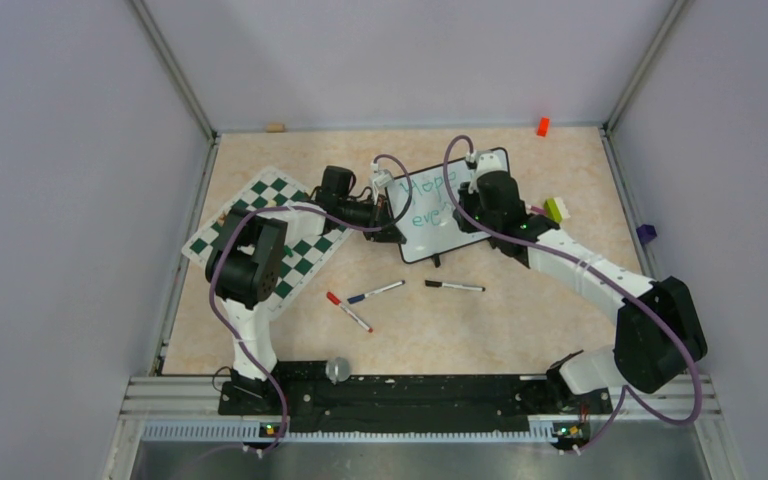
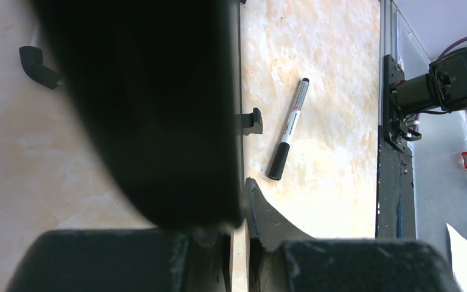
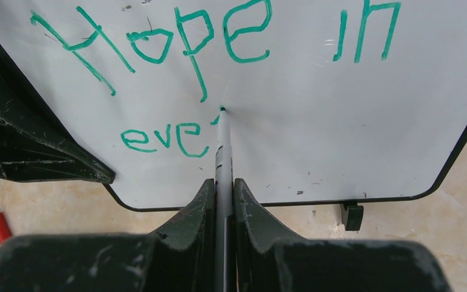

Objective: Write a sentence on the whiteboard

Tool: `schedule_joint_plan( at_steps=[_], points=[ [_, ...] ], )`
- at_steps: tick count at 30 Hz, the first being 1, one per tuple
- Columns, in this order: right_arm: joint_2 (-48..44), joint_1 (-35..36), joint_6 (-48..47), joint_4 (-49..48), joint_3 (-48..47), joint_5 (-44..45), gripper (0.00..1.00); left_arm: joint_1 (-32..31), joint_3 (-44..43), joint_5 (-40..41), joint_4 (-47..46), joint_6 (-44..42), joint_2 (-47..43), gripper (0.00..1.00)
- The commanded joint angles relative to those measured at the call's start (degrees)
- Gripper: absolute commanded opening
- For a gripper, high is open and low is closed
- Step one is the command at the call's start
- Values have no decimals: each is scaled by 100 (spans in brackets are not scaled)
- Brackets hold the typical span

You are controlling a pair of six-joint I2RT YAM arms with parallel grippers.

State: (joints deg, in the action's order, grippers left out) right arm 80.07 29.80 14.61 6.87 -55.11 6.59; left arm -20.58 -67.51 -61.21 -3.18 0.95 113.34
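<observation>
Beige marbled table (image 1: pixel 520 330) filled the floor of a lilac-walled cell. The board (image 3: pixel 352 121) stood on the far middle of the table, propped up at a slant, turned at an angle to the table edges. One foot (image 3: pixel 352 214) projected from its near rim.

The left pincer (image 1: pixel 392 217) was clamped on the board's left edge. In the left wrist view the dark rim ran between the two fingers. Judged purpose: to anchor the board so that marker pressure could not slide or turn it.

The right pincer (image 3: pixel 222 185) was clamped on a green marker (image 3: pixel 221 146), with the barrel running out in line with the fingers. This grip kept the tip in the wrist camera's sight. The tip touched the white face just right of the second line of writing.

The sentence (image 3: pixel 196 61) read "Hope in" on the first line. The second line read "eve" plus a short stroke at the tip. Judged status: the second-line word was unfinished, so writing was under way.

A black marker (image 1: pixel 455 286) and two more, red-capped (image 1: pixel 348 311) and blue-capped (image 1: pixel 375 292), lay nearer the arm bases, apart from the board. A chequered mat (image 1: pixel 275 190) lay to the left, partly under the left arm, and appeared to play no part.

Judged requirement for the next stroke: even tip contact while the left clamp holds.
</observation>
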Motion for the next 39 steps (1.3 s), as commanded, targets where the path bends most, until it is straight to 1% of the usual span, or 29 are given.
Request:
schedule_joint_plan(
  at_steps=[1,12,27,39],
  points=[
    [-125,-59,-4,-108,142,50,0,-126,-19,-7,159,-280,-55,0],
    [-237,-62,17,-127,431,36,0,-125,-18,-5,160,-280,-56,0],
    [-40,-62,-72,-127,-75,-1,0,-126,-13,-2,157,-284,-57,0],
    [54,-126,-85,-115,-205,123,0,-127,-22,-4,158,-282,-49,0]
  ],
)
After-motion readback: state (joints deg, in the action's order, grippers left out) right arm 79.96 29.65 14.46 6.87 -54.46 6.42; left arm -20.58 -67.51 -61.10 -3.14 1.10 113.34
